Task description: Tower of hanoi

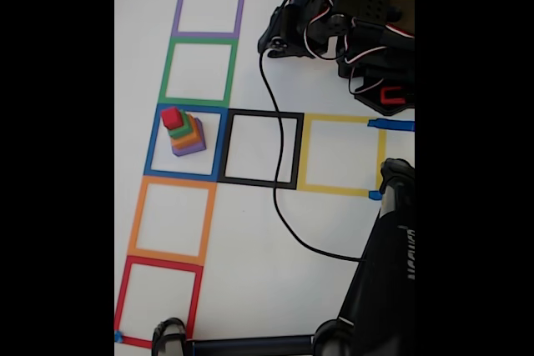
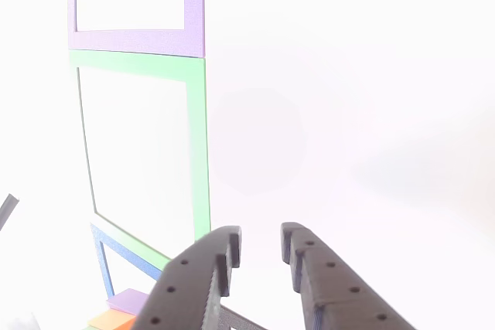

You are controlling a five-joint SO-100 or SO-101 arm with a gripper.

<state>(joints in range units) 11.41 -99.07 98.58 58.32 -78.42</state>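
Note:
The tower of hanoi stands as one stack inside the blue tape square in the fixed view: purple cube at the bottom, then orange, green, and red on top. My gripper rests folded at the top right of that view, well away from the stack. In the other view my gripper enters from the bottom, its two dark fingers a small gap apart with nothing between them. The stack's purple cube and orange cube peek in at the lower left, beside the left finger.
Tape squares run in a column: purple, green, blue, orange, red. Black and yellow squares lie to the right. A black cable crosses the black square. A dark stand fills the lower right.

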